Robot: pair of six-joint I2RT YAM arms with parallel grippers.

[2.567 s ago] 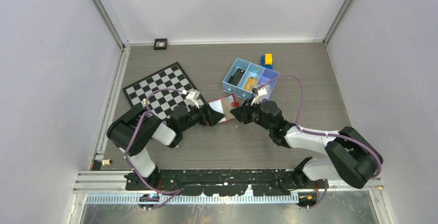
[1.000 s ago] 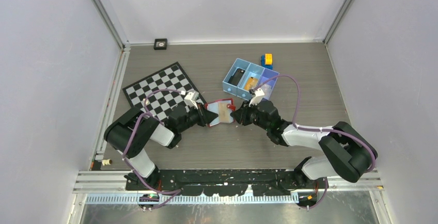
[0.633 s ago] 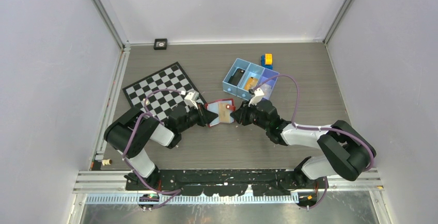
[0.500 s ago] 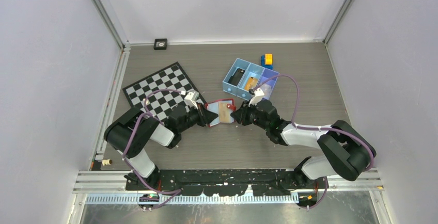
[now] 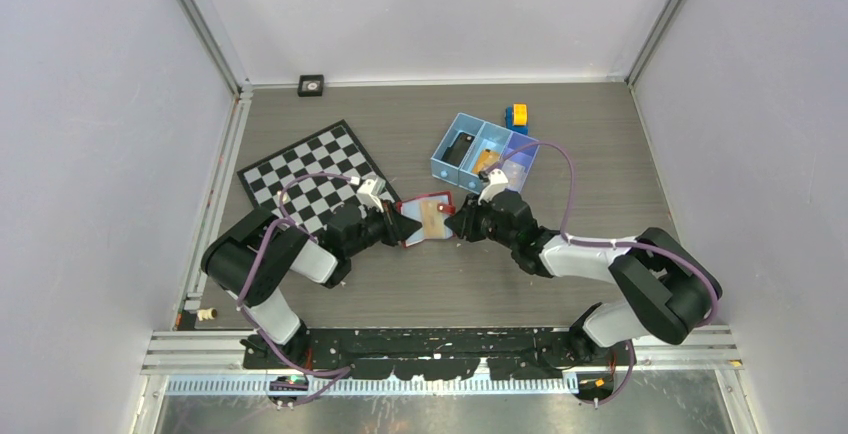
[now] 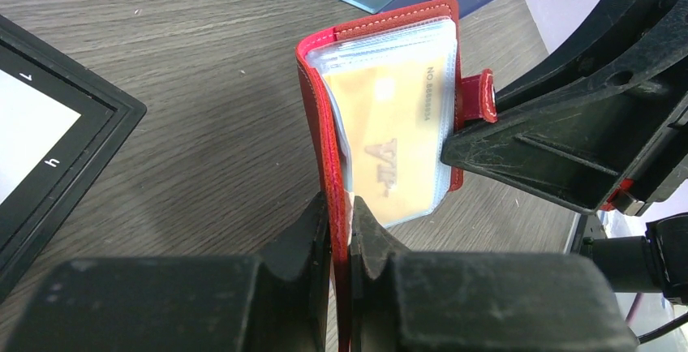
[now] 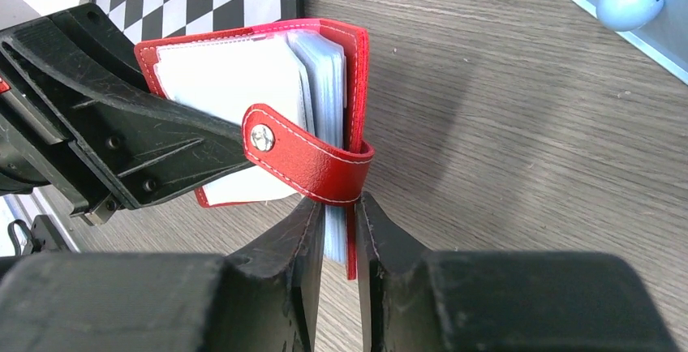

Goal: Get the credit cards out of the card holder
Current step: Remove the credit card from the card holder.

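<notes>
The card holder (image 5: 424,216), a red wallet, hangs open just above the table between my two grippers. My left gripper (image 5: 404,226) is shut on its left red cover (image 6: 318,125). An orange-gold credit card (image 6: 397,137) shows in a clear sleeve beside it. My right gripper (image 5: 456,225) is shut on the right cover and the bundle of pale blue sleeves (image 7: 331,84). The snap tab (image 7: 308,161) curls across the right fingers (image 7: 304,222). A white sleeve face (image 7: 227,84) shows on the far side. No card is out of the holder.
A blue three-compartment tray (image 5: 485,149) stands just behind the right gripper, with a yellow and blue toy (image 5: 516,116) at its far corner. A chessboard (image 5: 310,169) lies behind the left arm. A small black square (image 5: 311,84) sits at the back wall.
The wallet has turned from its silver face to its orange-gold card side and moved slightly left. Over the last few seconds the left gripper has barely moved, the right one has come down, and the right elbow has moved left.
</notes>
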